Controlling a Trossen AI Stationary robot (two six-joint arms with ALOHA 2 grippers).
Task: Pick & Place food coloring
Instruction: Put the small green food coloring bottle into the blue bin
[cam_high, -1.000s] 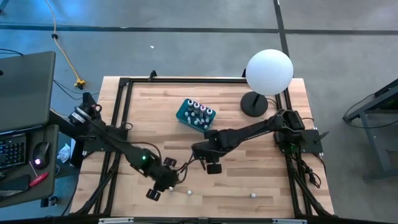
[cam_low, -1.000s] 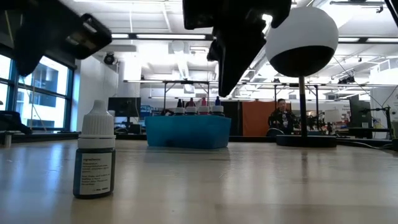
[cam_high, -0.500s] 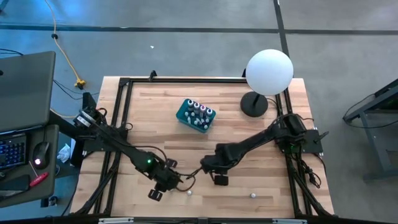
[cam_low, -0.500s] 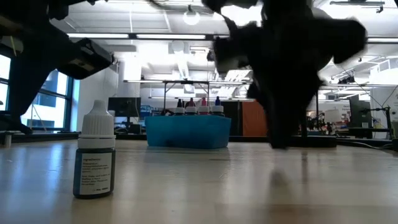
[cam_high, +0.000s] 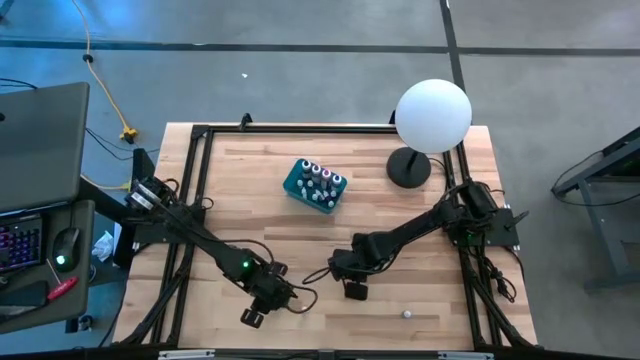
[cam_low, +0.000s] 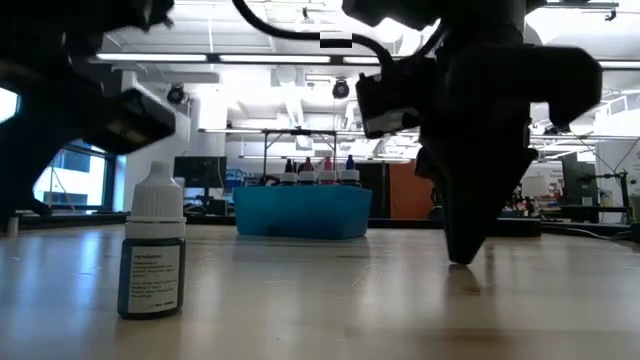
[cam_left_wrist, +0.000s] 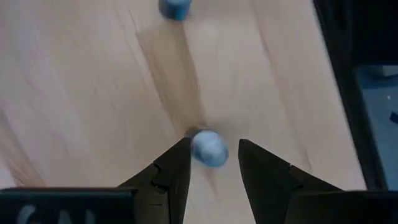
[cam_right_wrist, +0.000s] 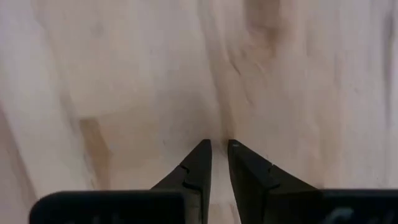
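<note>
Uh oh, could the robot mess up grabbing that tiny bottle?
Maybe. The left hand sits open around a small bottle with little room on either side, so a finger could tip it as it closes. The right hand is nearly shut and empty; another bottle stands nearby and could get bumped.

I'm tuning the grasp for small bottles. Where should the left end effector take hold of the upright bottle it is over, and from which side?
From straight above. The bottle stands upright on the table, white cap up, as the left wrist view shows. The left end effector is open with a finger on either side. Probably close on the cap or the shoulder just below it; the body is round, so any side serves.
</note>
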